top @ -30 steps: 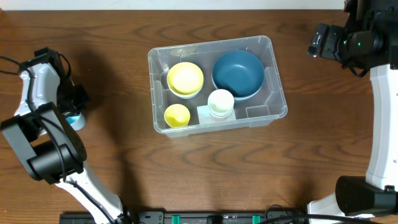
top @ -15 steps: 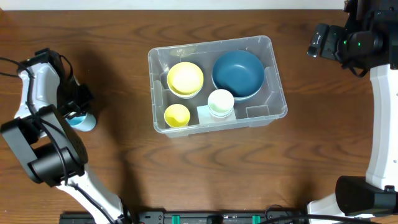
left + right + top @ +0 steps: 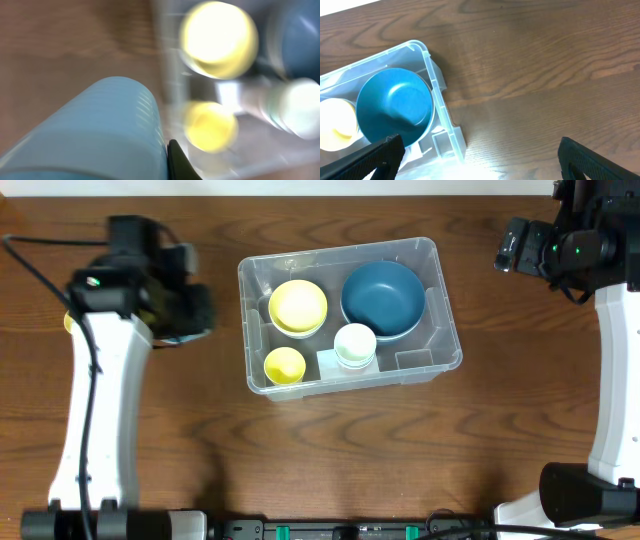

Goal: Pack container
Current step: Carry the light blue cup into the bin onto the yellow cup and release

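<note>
- My left fingers (image 3: 195, 315) are closed around a pale blue ribbed cup (image 3: 90, 135), which fills the near left of my blurred left wrist view
- From overhead these fingers sit over the wooden surface (image 3: 300, 450), just beside the left wall of the container (image 3: 445, 340); the cup is hidden under them there
- The container lies around the middle of the surface, slightly toward the far side, with its long side running left to right and a little askew
- Inside it, a dark blue bowl (image 3: 382, 298) takes the far right part and a yellow bowl (image 3: 298, 307) sits to its left
- A small yellow cup (image 3: 284, 365) stands in the near left corner and a whitish cup (image 3: 355, 345) just to its right, near the blue bowl
- My right fingers (image 3: 508, 248) are spread wide and hold nothing
- They hang at the far right, apart from the container's far right corner, which shows at the left of my right wrist view
</note>
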